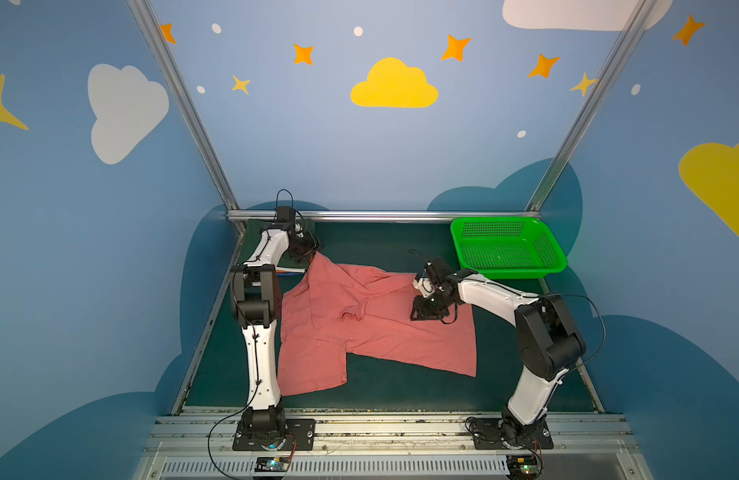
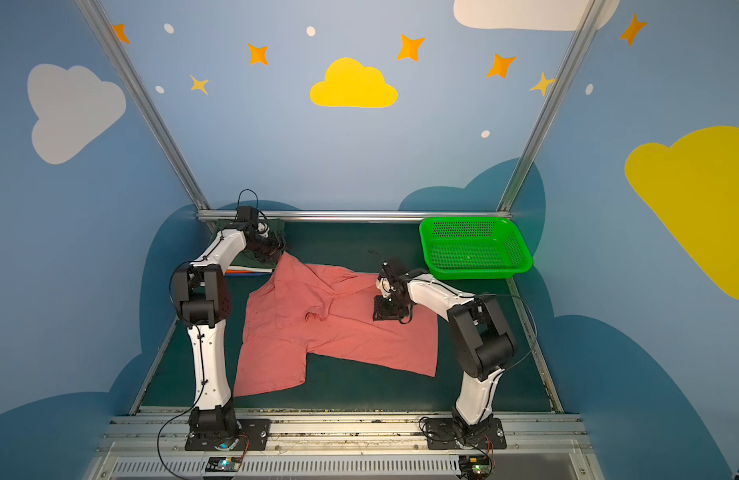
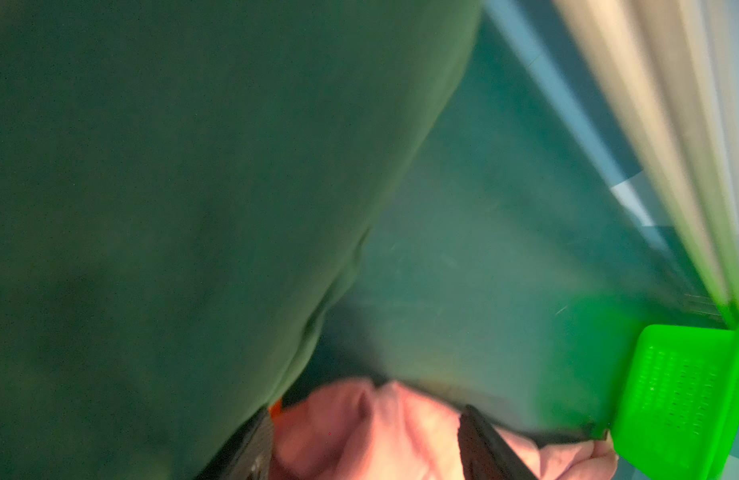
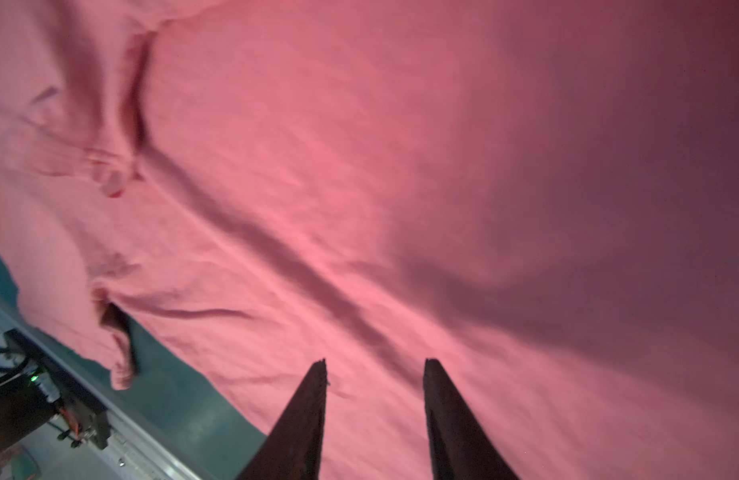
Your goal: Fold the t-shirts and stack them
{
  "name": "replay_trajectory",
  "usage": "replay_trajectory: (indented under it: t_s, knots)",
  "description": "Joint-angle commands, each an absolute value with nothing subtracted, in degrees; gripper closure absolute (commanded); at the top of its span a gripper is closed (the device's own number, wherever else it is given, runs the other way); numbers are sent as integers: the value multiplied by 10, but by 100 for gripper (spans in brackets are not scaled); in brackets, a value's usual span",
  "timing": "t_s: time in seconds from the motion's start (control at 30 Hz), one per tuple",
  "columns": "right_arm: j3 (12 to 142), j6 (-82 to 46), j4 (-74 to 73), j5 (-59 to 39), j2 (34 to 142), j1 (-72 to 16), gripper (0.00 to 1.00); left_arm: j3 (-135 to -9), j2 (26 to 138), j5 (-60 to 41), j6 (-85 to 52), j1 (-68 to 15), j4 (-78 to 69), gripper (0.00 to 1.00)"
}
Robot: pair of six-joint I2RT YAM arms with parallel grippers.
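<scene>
Salmon-pink t-shirt (image 1: 376,328) is lying spread across the middle of the dark green desk (image 1: 401,386). One sleeve is pointing near left and the body is stretching right. The cloth is soft and matte, creasing around the collar. Its far corner is peaking up in a bunch at the left hand (image 3: 368,411), whose fingers (image 3: 484,444) are standing apart with pink cloth between them. Right hand (image 4: 375,370) is hanging just over the shirt's right part, fingers apart, gripping nothing. Folded dark green t-shirt (image 3: 152,208) is lying in the far left corner, beside the left hand. Perforated green plastic basket (image 1: 494,219) is sitting far right.
</scene>
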State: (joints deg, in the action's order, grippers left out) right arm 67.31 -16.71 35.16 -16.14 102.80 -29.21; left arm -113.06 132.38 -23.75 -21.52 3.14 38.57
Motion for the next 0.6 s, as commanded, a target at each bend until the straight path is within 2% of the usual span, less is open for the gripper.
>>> replay_trajectory:
  t_s: [0.0, 0.17, 0.43, 0.47, 0.57]
  knots:
    - [650, -178, 350, -145, 988, -286, 58, -1061, 1248, -202, -204, 35, 376, 29]
    - [622, -186, 335, -153, 978, -278, 58, -963, 1205, -221, -207, 33, 340, 37]
    - [592, -195, 319, -157, 969, -275, 59, -952, 1223, -199, -197, 23, 356, 38]
    - [589, -196, 318, -155, 969, -275, 58, -953, 1225, -193, -196, 22, 358, 41]
    - [577, -197, 316, -146, 969, -273, 58, -957, 1230, -195, -196, 18, 348, 61]
